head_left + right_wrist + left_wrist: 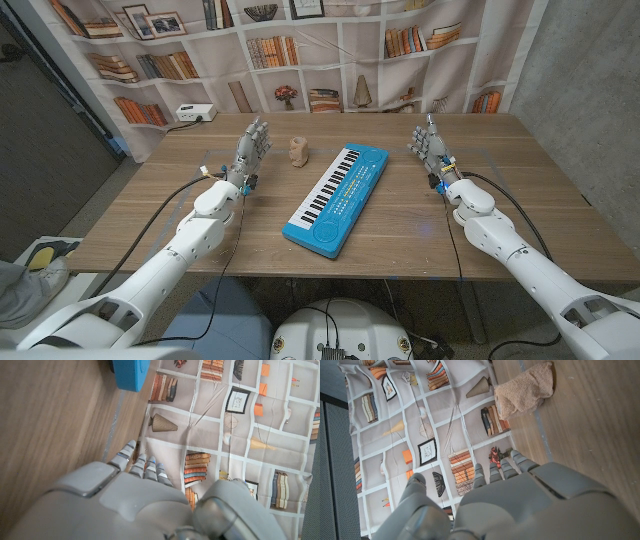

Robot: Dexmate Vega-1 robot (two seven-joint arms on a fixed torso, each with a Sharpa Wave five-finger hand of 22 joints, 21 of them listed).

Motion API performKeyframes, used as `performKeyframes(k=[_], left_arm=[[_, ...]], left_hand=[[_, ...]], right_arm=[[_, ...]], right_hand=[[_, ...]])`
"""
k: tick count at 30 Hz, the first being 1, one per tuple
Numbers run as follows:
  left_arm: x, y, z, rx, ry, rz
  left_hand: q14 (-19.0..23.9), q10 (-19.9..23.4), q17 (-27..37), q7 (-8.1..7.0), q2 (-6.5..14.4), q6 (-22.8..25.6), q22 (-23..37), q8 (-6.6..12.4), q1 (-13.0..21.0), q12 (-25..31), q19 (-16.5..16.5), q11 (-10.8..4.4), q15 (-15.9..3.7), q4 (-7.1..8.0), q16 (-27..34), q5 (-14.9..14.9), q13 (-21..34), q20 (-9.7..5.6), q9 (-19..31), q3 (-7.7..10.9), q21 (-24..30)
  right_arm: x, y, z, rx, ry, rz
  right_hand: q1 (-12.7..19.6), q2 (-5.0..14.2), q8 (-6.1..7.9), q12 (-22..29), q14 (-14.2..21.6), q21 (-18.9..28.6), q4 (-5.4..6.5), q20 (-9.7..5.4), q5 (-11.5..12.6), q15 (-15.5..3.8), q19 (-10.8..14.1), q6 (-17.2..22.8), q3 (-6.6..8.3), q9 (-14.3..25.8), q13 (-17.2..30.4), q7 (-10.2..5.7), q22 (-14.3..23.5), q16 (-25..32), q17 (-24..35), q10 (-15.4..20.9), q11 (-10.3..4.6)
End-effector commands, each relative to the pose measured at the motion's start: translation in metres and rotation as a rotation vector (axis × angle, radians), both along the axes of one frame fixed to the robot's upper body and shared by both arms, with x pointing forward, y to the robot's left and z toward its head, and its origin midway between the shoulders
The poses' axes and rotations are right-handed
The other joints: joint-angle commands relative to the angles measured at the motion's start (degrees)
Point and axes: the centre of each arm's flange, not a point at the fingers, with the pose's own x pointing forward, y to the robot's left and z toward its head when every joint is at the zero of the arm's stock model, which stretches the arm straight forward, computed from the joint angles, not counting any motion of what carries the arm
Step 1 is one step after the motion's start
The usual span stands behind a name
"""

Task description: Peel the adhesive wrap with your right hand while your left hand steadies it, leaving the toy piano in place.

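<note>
- Two hands wait with fingers apart, holding nothing: the left hand (249, 150) and the right hand (430, 147), both raised above the desk (200, 235).
- Just beyond the left fingers (512, 461), toward the middle, lies the tan wrap (298, 150), apart from the blue toy piano (337, 198) that sits between the hands.
- Judging by its crumpled look, the wrap is light, soft and clingy; pin its body and pinch a loose end.
</note>
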Motion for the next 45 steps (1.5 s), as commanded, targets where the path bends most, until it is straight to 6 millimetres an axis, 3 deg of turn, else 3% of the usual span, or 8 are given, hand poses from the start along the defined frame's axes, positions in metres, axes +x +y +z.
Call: performKeyframes(k=[1, 17, 20, 25, 27, 30, 35, 45], left_arm=[[0.003, -0.005, -0.002, 0.012, 0.011, 0.0], [-0.003, 0.001, 0.005, 0.011, -0.014, 0.017], [-0.002, 0.002, 0.006, 0.004, -0.019, 0.014], [-0.002, 0.003, 0.008, 0.046, -0.031, 0.051], [-0.001, 0.003, 0.009, 0.044, -0.031, 0.032], [0.0, 0.003, 0.013, 0.055, -0.041, 0.039], [0.001, 0.001, 0.022, 0.097, -0.063, 0.054], [-0.002, -0.002, 0.035, 0.143, -0.096, 0.057]], left_hand=[[0.03, 0.26, 0.16, -0.51, 0.12, 0.34, 0.22, 0.43, 0.68, 0.37, 0.37, -0.44, -0.44, -0.01, 0.37, 0.3, 0.11, 0.11, 0.08, 0.41, 0.26], [0.26, 0.57, 0.15, -0.55, 0.14, 0.6, 0.23, 0.48, 0.82, 0.46, 0.4, -0.44, -0.59, -0.09, 0.43, 0.27, 0.1, 0.18, 0.07, 0.35, 0.3], [0.22, 0.78, 0.15, -0.53, 0.14, 0.62, 0.23, 0.48, 0.84, 0.53, 0.34, -0.33, -0.68, -0.1, 0.41, 0.26, 0.1, 0.13, 0.07, 0.34, 0.28], [-0.16, 0.51, 0.14, -0.69, 0.16, 0.54, 0.23, 0.42, 0.9, 0.4, 0.08, -0.31, -0.83, -0.13, 0.26, 0.25, 0.09, -0.11, 0.06, 0.32, 0.19], [-0.57, 0.45, 0.14, -0.85, 0.19, 0.41, 0.23, 0.36, 0.95, 0.36, -0.12, -0.18, -1.07, -0.15, 0.12, 0.25, 0.08, -0.29, 0.05, 0.32, 0.13], [-1.11, 1.35, 0.12, 0.33, 0.27, 2.1, 0.22, 0.92, 1.11, 0.65, -0.49, -0.14, -1.23, -0.21, 0.03, 0.22, 0.06, -1.72, 0.06, 0.27, 0.08], [-1.3, 1.65, 0.09, 0.67, 0.31, 0.63, 0.2, 0.22, 1.31, 0.69, -0.62, -0.11, -1.57, -0.3, 0.07, 0.21, 0.04, -2.79, 0.02, 0.23, 0.1], [-1.29, 1.72, 0.05, 0.29, 0.31, -1.06, 0.16, -0.35, 1.59, 0.61, -0.75, -0.3, -1.97, -0.42, 0.15, 0.18, 0.01, -3.21, -0.11, 0.18, 0.11]], right_arm=[[0.007, -0.001, -0.004, -0.002, 0.018, -0.005], [0.005, 0.002, -0.002, 0.016, 0.014, 0.005], [0.003, 0.002, 0.0, 0.018, 0.009, -0.006], [0.0, 0.001, 0.002, 0.012, -0.002, -0.009], [0.0, 0.001, 0.004, 0.003, 0.003, -0.007], [-0.002, 0.003, 0.005, -0.006, -0.006, -0.013], [-0.004, 0.004, 0.006, 0.001, -0.012, -0.013], [-0.01, 0.001, 0.008, 0.001, -0.031, -0.028]], right_hand=[[0.66, 0.29, 0.25, 0.32, -0.54, 0.31, 0.07, -0.24, 0.37, 0.05, 0.32, 0.09, -0.18, 0.15, 0.25, 0.42, 0.14, 0.26, 0.22, 0.16, 0.42], [1.05, 0.84, 0.27, 0.32, -0.45, 0.29, -0.02, -0.31, 0.36, -0.18, 0.09, 0.1, 0.01, 0.15, 0.26, 0.24, 0.15, 0.3, 0.2, 0.16, 0.4], [1.24, 0.96, 0.29, 0.35, -0.36, 0.38, -0.09, -1.27, 0.34, -0.28, 0.21, 0.15, 0.05, 0.14, 0.25, 0.08, 0.15, 0.32, 0.17, 0.25, 0.33], [1.38, 1.03, 0.3, 0.35, -0.36, 0.38, -0.16, -1.51, 0.31, -0.49, 0.2, 0.18, 0.07, 0.14, 0.25, 0.0, 0.15, 0.3, 0.15, 0.27, 0.29], [1.44, 1.06, 0.28, 0.31, -0.53, 0.33, -0.19, -1.79, 0.29, -0.63, 0.05, 0.11, 0.07, 0.13, 0.25, -0.13, 0.14, 0.23, 0.15, 0.16, 0.38], [1.43, 0.85, 0.03, 0.07, -1.26, 0.24, -0.24, -3.43, 0.17, -0.94, -0.39, -0.51, -0.16, 0.11, 0.22, -0.32, 0.13, -0.05, 0.13, -0.48, 0.24], [1.43, 0.82, -0.01, 0.04, -1.38, 0.25, -0.24, -3.72, 0.13, -1.0, -0.44, -0.67, -0.23, 0.1, 0.21, -0.37, 0.12, -0.08, 0.13, -0.59, 0.2], [1.55, 0.71, -0.18, -0.21, -2.31, 0.24, -0.34, -4.27, 0.04, -0.78, -0.64, -1.29, -0.41, 0.09, 0.18, 0.09, 0.08, -0.39, 0.07, -1.42, 0.46]])
